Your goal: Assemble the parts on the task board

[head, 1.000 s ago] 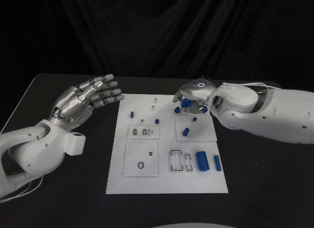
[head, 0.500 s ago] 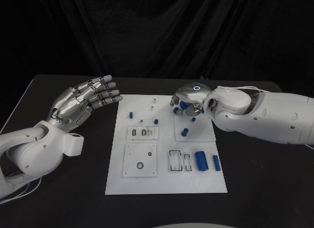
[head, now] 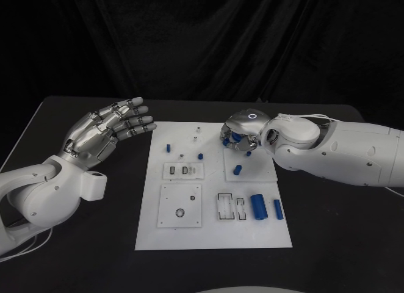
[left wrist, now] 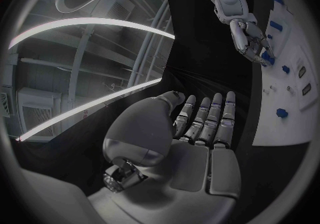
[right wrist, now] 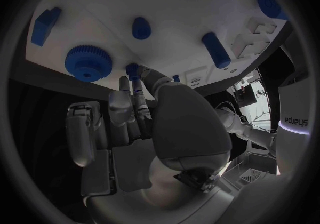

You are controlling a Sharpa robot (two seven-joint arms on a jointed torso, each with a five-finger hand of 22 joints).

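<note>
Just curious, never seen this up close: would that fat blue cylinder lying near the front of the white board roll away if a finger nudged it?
Probably: the blue cylinder lies on its side on the flat task board, so a sideways nudge could roll it. It looks rigid and likely light.

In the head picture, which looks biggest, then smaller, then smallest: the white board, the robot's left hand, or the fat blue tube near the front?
1. White board
2. Left hand
3. Fat blue tube

The raised hand may look bigger by nearness.

The right hand (head: 241, 133) covered the blue parts at the upper right of the task board (head: 214, 238), so any grip on them could not be told. The left forearm ran off the lower left edge.
</note>
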